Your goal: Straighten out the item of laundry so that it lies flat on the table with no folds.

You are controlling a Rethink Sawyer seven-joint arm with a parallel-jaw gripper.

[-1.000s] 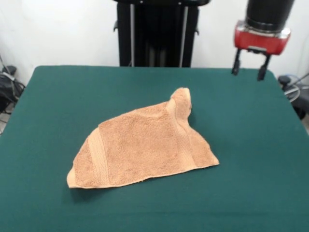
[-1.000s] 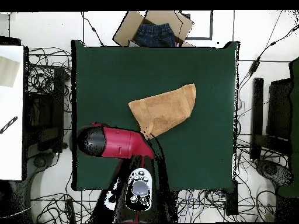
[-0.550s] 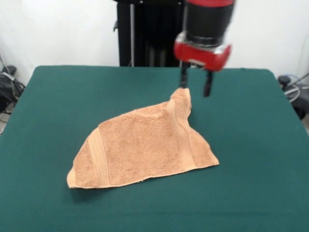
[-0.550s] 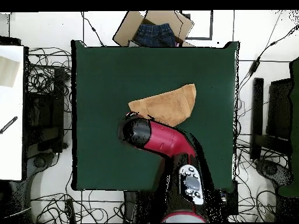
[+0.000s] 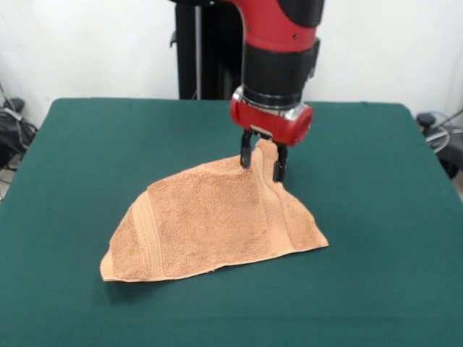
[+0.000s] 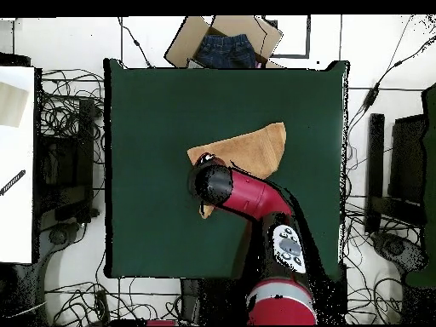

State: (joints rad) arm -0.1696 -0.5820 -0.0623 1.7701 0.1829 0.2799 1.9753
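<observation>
The towel (image 5: 213,220) lies folded into a rough triangle near the middle of the green desk (image 5: 87,137), one corner bunched into a raised peak at its far side. Our end effector (image 5: 262,159) hovers above that peak, fingers apart and not yet closed. We judge the peak offers the easiest hold for pulling the fold open.

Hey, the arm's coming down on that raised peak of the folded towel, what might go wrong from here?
The gripper hovers above the towel near its raised peak, fingers open. Closing there may pinch both folded layers, so lifting would drag the fold along instead of opening it. The peak is narrow, so the fingers might also slip off. Pulling sideways could slide the whole towel across the table.
</observation>
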